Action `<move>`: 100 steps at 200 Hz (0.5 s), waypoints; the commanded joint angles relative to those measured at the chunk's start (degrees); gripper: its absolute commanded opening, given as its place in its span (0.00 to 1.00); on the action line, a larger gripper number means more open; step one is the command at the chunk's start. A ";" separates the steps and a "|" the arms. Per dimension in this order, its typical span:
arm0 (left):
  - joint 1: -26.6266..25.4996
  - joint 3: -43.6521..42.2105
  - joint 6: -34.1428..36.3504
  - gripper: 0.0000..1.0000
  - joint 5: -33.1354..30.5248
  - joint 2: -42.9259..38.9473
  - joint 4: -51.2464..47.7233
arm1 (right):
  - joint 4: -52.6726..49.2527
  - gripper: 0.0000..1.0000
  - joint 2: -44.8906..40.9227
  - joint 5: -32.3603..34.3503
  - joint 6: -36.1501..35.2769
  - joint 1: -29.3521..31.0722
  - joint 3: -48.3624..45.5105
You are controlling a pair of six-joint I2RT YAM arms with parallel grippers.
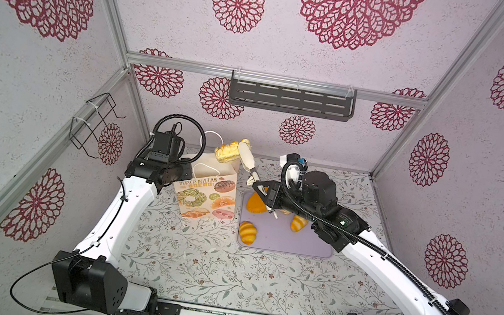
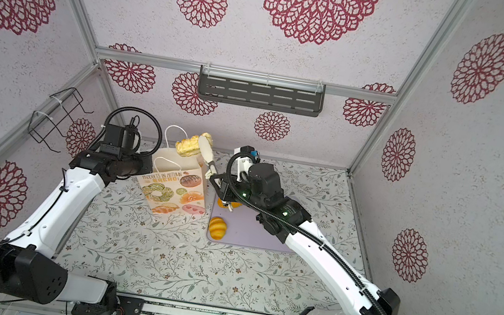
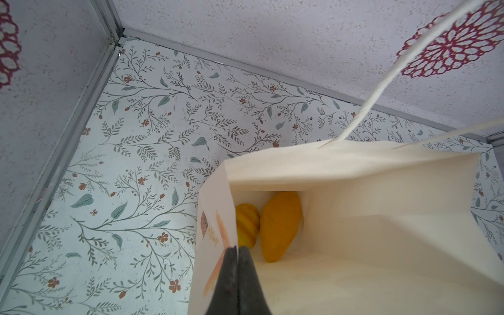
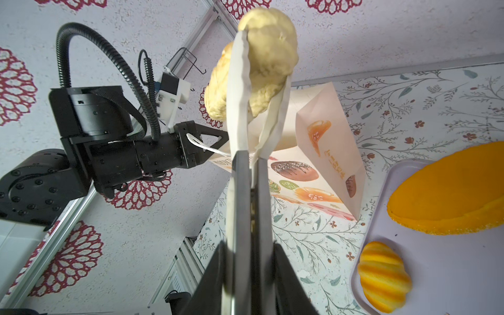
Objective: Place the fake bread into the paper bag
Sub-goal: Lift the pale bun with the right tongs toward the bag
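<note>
1. Nearest, on the lilac tray (image 1: 298,246) on the tabletop (image 1: 192,268), lie a striped bun (image 1: 247,232), a second striped bun (image 1: 297,224) and an orange loaf (image 1: 256,203), all apart. The right arm hides part of the tray.
2. Over the tray's far edge, the right tool (image 4: 250,163) is closed narrow on the handles of cream tongs (image 4: 238,95), not on bread directly.
3. Left of the tray the paper bag (image 1: 207,195) stands upright with its mouth open. The left tool (image 3: 238,253) is pinched shut on its side wall at the rim, steadying it. At the bottom a ribbed yellow bun (image 3: 246,229) and an orange piece (image 3: 281,223) lie side by side.
4. Farthest, the tongs' blades clamp a pale loaf (image 4: 268,54) above the far side of the bag's mouth. The loaf looks light and squashy, with a glossy skin likely to slip, so gripping across its middle seems safest. The thin bag would probably crumple or tip if knocked.
</note>
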 commanded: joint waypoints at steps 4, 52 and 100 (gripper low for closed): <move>0.25 -0.50 0.57 0.00 -0.69 -0.71 2.16 | 2.34 0.00 -0.43 2.21 -4.32 1.25 4.46; 0.27 -0.88 0.57 0.00 -0.93 -1.48 2.59 | -1.15 0.00 1.90 4.71 -6.88 3.15 6.10; 0.26 -0.91 0.59 0.00 -1.18 -1.70 2.64 | -2.51 0.00 3.88 7.01 -8.21 5.40 7.96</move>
